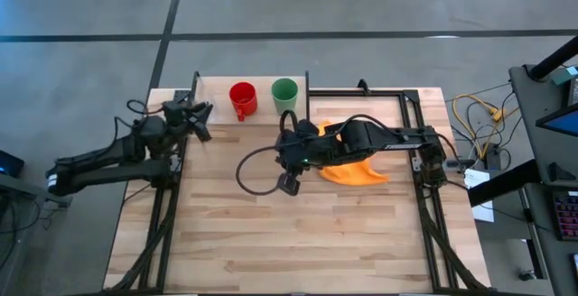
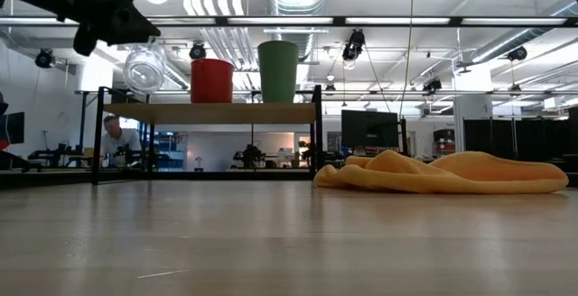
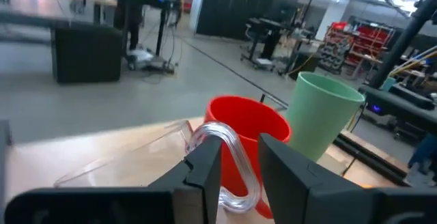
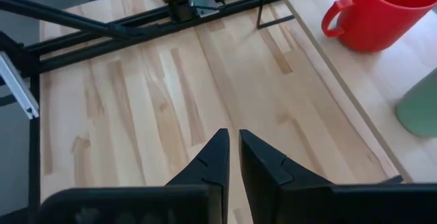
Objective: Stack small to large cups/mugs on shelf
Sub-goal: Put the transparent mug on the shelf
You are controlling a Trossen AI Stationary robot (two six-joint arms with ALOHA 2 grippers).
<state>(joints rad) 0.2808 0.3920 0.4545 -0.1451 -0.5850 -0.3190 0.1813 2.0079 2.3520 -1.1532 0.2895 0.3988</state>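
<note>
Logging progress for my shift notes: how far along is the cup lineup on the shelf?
Done: the red mug and green cup stand side by side on the shelf. In hand: the clear cup lies tilted at the shelf's left end, its handle between the left hand's parted fingers. Left: getting it upright beside the mug. The right hand waits over the table, holding nothing.
</note>
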